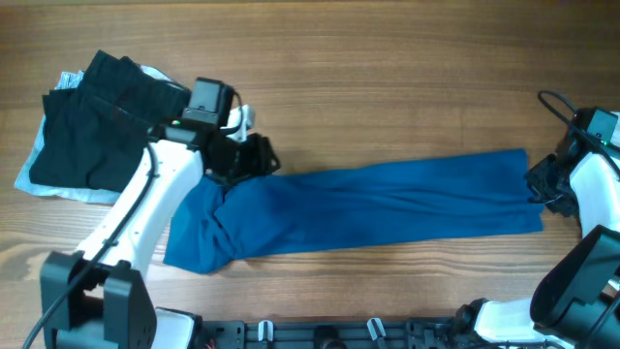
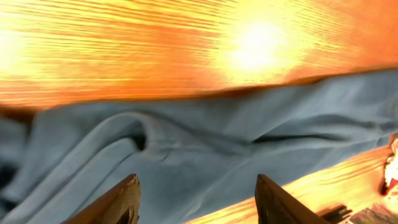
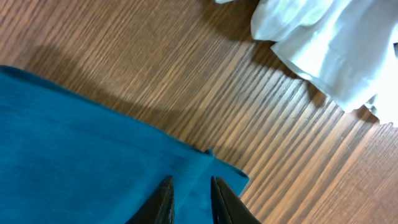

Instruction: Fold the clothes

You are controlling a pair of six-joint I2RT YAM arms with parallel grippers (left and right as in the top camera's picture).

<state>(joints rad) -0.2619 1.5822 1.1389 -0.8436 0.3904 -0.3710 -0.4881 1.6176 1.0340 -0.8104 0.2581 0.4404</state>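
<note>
In the overhead view the left arm (image 1: 145, 208) is covering the left end of the deep-blue garment (image 1: 387, 199), near the front edge of the table (image 1: 387, 58). The black garment (image 1: 92, 136) is lying over a pale blue one (image 1: 48, 186), which is showing only at its margins. Glare is washing out the left wrist view and blurring wood and cloth. That view's bottom edge is cutting off the fingers of the left gripper (image 2: 196, 186). In the right wrist view the edges are cropping a white cloth (image 3: 323, 37) and the fingers of the right gripper (image 3: 189, 186).

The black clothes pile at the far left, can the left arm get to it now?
Probably yes. The left gripper hangs open over the blue garment, and the black pile lies just beside that arm with nothing between.
</note>
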